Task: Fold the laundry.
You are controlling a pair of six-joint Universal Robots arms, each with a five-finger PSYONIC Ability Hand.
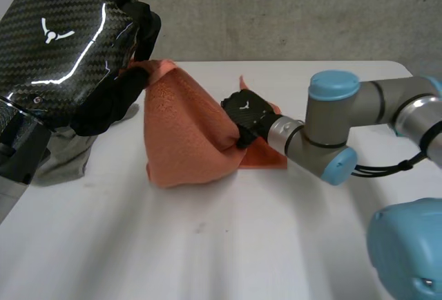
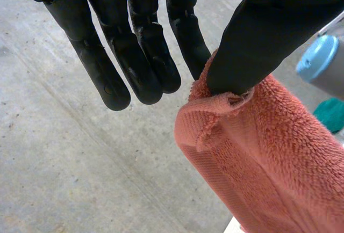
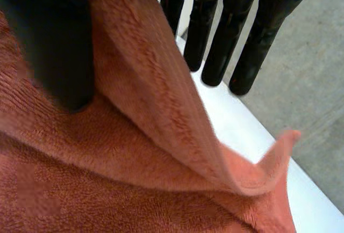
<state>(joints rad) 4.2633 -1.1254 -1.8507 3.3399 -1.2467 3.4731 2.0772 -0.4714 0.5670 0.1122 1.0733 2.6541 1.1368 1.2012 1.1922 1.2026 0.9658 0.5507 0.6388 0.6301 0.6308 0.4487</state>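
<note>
An orange towel (image 1: 185, 134) is pulled up into a tent shape on the white table (image 1: 207, 245). My left hand (image 1: 76, 44) holds its top corner high at the far left. In the left wrist view the thumb pinches that corner of the towel (image 2: 269, 158) against a finger, and the other fingers (image 2: 140, 56) are straight. My right hand (image 1: 245, 115) is at the towel's right side, low near the table. In the right wrist view its thumb (image 3: 54, 56) lies on the towel (image 3: 107, 179), a raised fold runs past it, and the straight fingers (image 3: 215, 45) stand apart beyond the fold.
A grey cloth (image 1: 62, 151) lies bunched on the table under my left arm. The table's far edge (image 3: 236, 120) runs just past my right hand's fingertips, with concrete floor beyond. The right arm's blue cap (image 2: 317, 56) shows beside the towel.
</note>
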